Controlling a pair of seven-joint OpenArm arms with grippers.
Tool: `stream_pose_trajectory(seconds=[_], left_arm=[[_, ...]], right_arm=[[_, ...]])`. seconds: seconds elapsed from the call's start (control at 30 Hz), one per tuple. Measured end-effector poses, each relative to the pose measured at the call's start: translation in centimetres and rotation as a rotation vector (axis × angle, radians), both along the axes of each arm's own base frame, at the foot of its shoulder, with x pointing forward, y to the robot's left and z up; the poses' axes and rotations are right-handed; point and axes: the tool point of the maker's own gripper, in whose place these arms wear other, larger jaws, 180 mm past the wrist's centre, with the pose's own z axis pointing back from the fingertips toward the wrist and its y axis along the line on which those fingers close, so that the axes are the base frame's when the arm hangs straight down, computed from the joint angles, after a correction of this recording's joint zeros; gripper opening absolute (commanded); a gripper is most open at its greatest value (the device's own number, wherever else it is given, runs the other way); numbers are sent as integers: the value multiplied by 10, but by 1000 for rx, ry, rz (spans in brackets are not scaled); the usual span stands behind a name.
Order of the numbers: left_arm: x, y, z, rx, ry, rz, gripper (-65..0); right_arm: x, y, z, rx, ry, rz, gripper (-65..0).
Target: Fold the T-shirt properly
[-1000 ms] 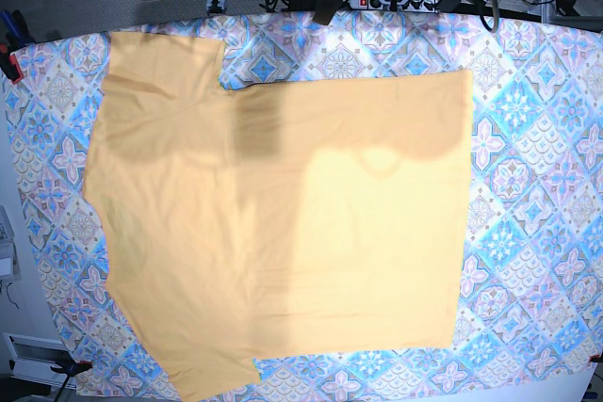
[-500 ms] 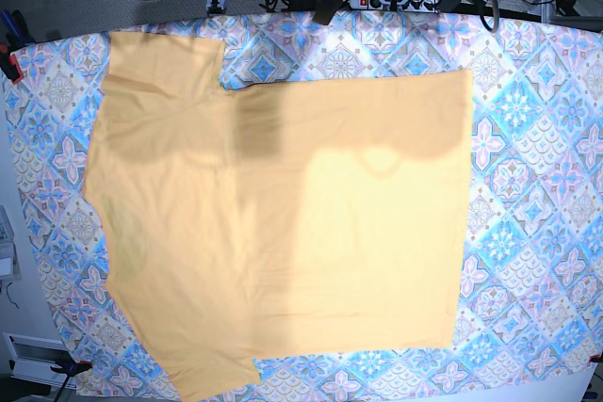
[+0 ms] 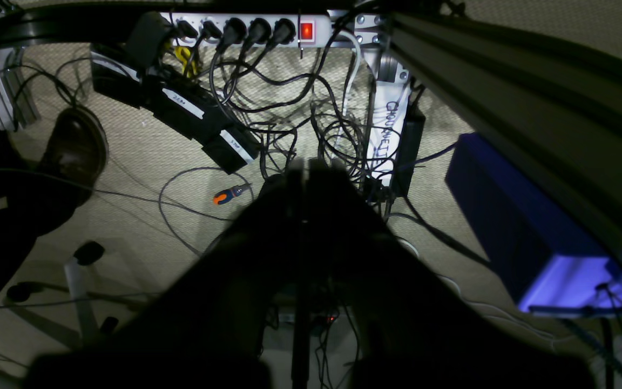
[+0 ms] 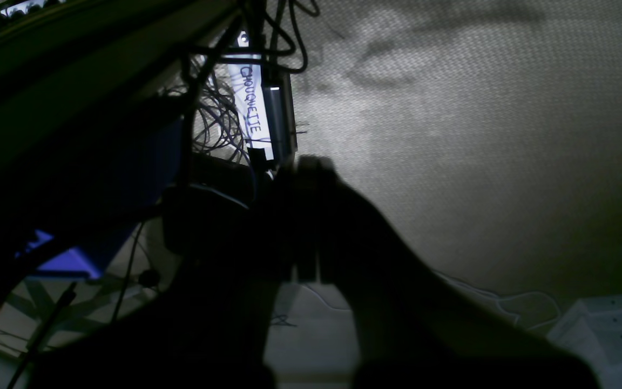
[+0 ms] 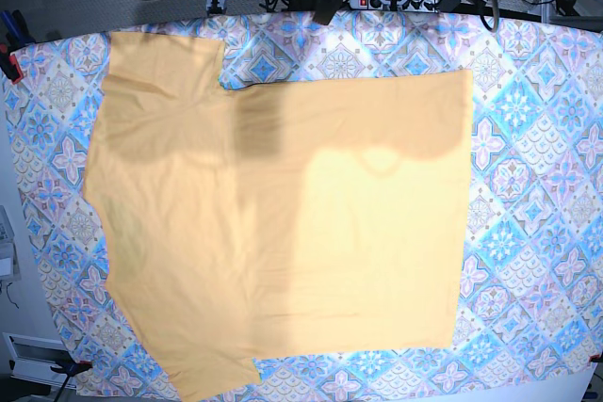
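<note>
Overhead, T-shirt (image 5: pixel 283 223) lies flat on tablecloth (image 5: pixel 537 185), long axis left-right; left gripper (image 3: pixel 305 173) & right gripper (image 4: pixel 303 165) pressed together, both parked off-table, neither nearer

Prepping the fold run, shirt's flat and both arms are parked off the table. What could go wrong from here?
1. Both the left claw and the right claw look shut; reaching like that would likely push the T-shirt instead of pinching it.
2. A low grasp might catch the tablecloth along with the shirt edge.
3. Loose cables lie below the arms and could snag.
</note>
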Motion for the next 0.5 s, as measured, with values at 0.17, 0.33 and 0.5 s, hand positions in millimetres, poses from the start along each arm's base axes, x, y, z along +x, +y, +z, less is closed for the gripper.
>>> stream_pose_trajectory(seconds=[0.17,0.33,0.5], left_arm=[[-7,0,0,1,5,1,-650],[-9,0,0,0,8,2,-650],[-18,2,1,4,15,-2,-650]], right_arm=[[0,0,0,0,0,0,-650],[0,0,0,0,0,0,-650],[-10,-2,1,-4,8,2,-650]])
